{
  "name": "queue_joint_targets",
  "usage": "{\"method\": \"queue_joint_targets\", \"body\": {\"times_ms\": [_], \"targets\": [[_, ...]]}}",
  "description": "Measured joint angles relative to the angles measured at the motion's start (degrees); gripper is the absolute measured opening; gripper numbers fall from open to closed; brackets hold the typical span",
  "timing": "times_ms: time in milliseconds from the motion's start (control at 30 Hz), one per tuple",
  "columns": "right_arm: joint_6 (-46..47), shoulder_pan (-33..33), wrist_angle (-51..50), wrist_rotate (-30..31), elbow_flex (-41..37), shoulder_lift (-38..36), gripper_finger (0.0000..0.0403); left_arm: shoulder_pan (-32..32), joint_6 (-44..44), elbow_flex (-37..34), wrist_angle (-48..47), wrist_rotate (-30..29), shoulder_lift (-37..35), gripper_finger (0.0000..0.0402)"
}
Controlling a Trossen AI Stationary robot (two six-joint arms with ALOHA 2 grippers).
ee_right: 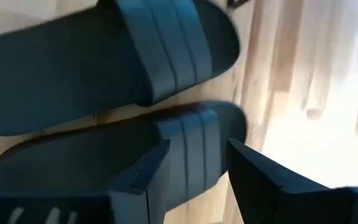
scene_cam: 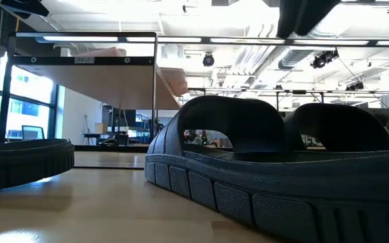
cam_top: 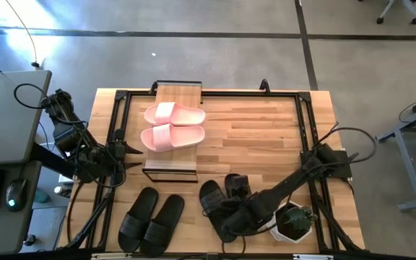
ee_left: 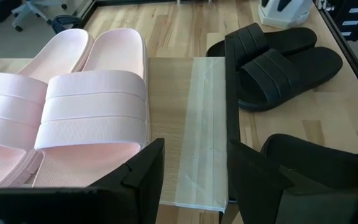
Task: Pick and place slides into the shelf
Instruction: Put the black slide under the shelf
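The shelf [cam_top: 172,167] stands at the table's middle left, with a pale pink pair of slides [cam_top: 173,126] lying on its wooden top. One black pair [cam_top: 150,220] lies near the front edge, left of centre. A second black pair [cam_top: 215,196] lies to its right, partly under my right arm. My right gripper [ee_right: 197,152] hangs open just above this pair [ee_right: 104,93], pointing steeply down over the strap of the nearer slide [ee_right: 191,149]. My left gripper [ee_left: 194,152] waits open at the shelf's left side, fingers over the plank's edge [ee_left: 204,124], nothing between them.
A white pot with a green plant [cam_top: 295,220] stands at the front right, close beside my right arm. A black metal frame [cam_top: 305,123] runs round the tabletop. Bare wood lies between the shelf and the table's right side.
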Motion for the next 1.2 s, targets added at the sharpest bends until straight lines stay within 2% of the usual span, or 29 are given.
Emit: {"method": "queue_joint_targets", "body": {"times_ms": [133, 300, 633, 1200], "targets": [[2.9, 0.2, -5.1, -0.8, 3.9, 4.7, 0.0142, 0.0, 0.0, 0.0, 0.0, 0.0, 0.0, 0.0156], [7.2, 0.3, -9.8, -1.0, 4.7, 8.8, 0.0142, 0.0, 0.0, 0.0, 0.0, 0.7, 0.0, 0.0156], [11.1, 2.4, -10.1, -0.7, 4.6, 11.9, 0.0142, 0.0, 0.0, 0.0, 0.0, 0.9, 0.0, 0.0156], [13.5, 0.7, -7.0, 8.6, -5.0, 12.0, 0.0141, 0.0, -0.2, 0.0, 0.1, 0.9, 0.0, 0.0156]]}}
